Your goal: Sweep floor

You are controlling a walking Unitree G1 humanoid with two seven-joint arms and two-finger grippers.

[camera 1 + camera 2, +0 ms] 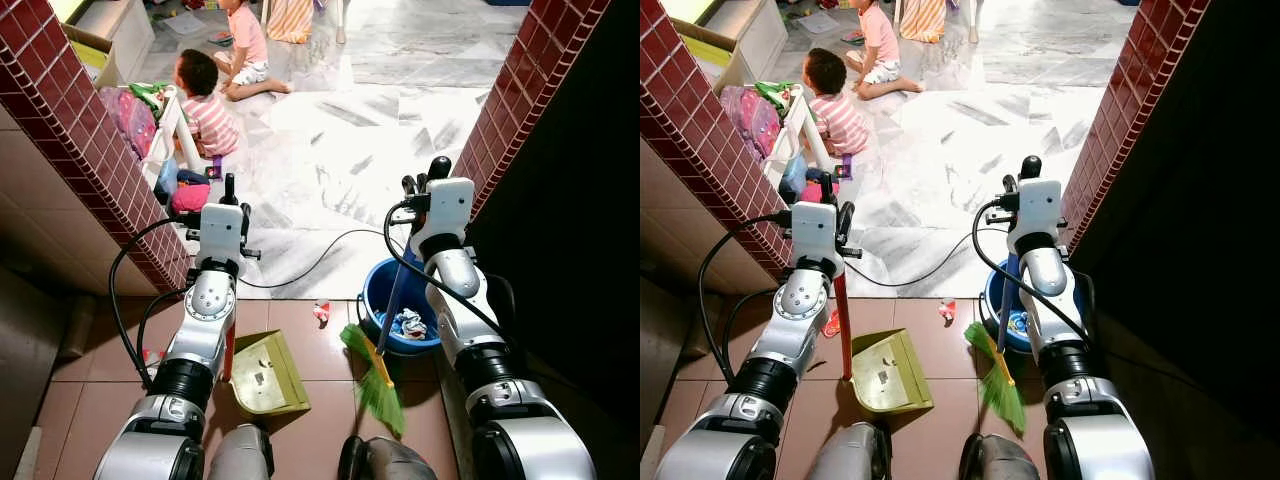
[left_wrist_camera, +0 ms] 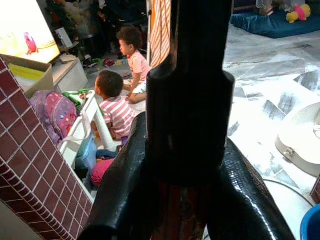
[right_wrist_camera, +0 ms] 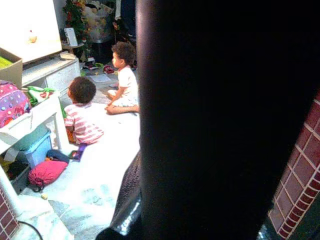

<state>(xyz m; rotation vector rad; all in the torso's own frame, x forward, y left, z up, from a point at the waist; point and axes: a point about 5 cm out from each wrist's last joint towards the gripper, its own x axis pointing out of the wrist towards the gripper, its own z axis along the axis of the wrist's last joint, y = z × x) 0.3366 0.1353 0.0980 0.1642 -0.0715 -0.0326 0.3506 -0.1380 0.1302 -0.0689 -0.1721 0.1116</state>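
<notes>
My left gripper (image 1: 228, 196) is shut on the black top of a dustpan's red handle (image 1: 843, 320). The yellow-green dustpan (image 1: 266, 375) rests on the brown tiles between my arms. My right gripper (image 1: 420, 186) is shut on the broom's blue handle (image 1: 390, 300), whose black knob sticks up above the fingers. The green bristles (image 1: 378, 386) touch the tiles beside the pan. A small red-and-white scrap of litter (image 1: 322, 312) lies just ahead of the pan. In the left wrist view the black handle top (image 2: 187, 125) stands between my fingers (image 2: 122, 190).
A blue bucket (image 1: 375, 285) holding a cloth sits by my right arm. Red brick walls (image 1: 70, 110) flank the opening on both sides. Two children (image 1: 210, 105) sit on the marble floor ahead beside toys and a white rack. A black cable (image 1: 320, 262) crosses the threshold.
</notes>
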